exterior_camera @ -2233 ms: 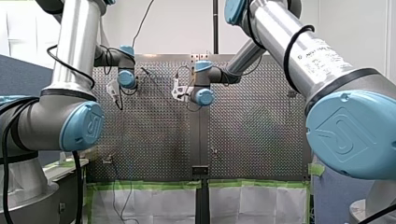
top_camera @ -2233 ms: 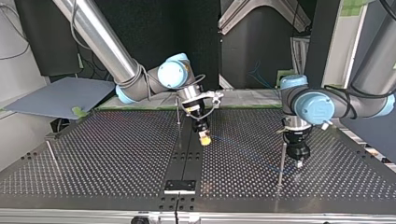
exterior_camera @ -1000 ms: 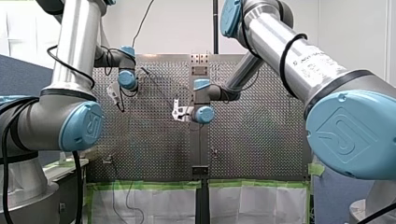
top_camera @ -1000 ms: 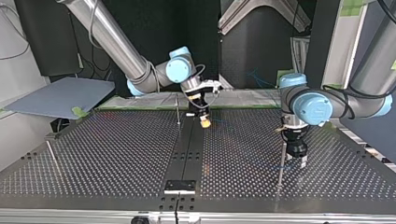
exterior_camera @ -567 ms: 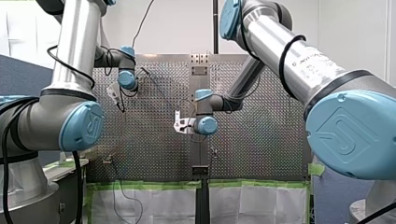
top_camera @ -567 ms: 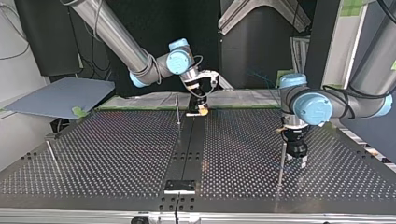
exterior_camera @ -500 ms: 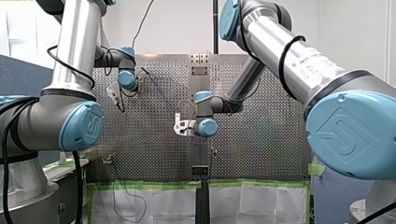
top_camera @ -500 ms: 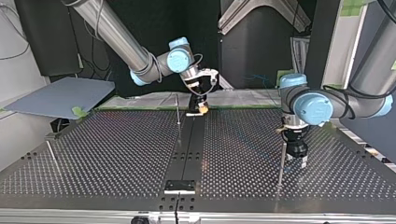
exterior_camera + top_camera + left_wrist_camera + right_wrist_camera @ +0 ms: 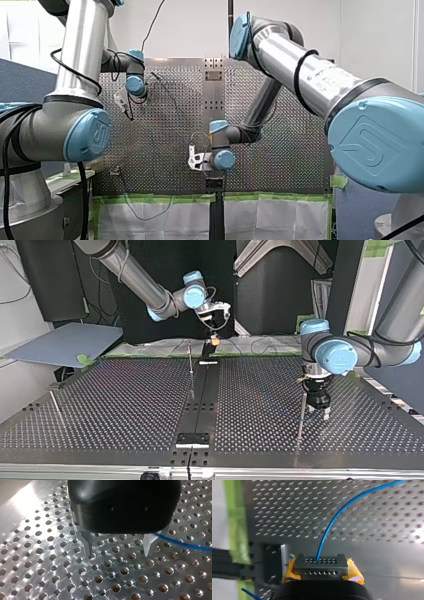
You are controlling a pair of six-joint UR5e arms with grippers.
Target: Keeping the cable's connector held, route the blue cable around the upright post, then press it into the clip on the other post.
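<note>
My right gripper (image 9: 321,568) has its yellow pads shut on a grey connector block (image 9: 321,563) with rows of holes. The blue cable (image 9: 342,507) leaves the block and curves away over the perforated plate. In the top view my right gripper (image 9: 214,340) hangs over the table's far edge, beyond a thin upright post (image 9: 190,362). My left gripper (image 9: 319,407) stands low beside another post (image 9: 301,415). In the left wrist view my left gripper (image 9: 118,552) is open with nothing between its metal fingers (image 9: 88,545). The blue cable (image 9: 185,543) runs off past the outer side of one finger.
A third short post (image 9: 55,407) stands at the top view's left edge. A black bracket (image 9: 192,440) sits on the dark centre strip (image 9: 202,400) near the front edge. A grey board (image 9: 65,342) lies beyond the table. Green tape (image 9: 234,520) lines the table's edge.
My right arm has carried the connector away from the table's middle, to the far edge in the top view and downward in the front view. My left arm has stayed put.
</note>
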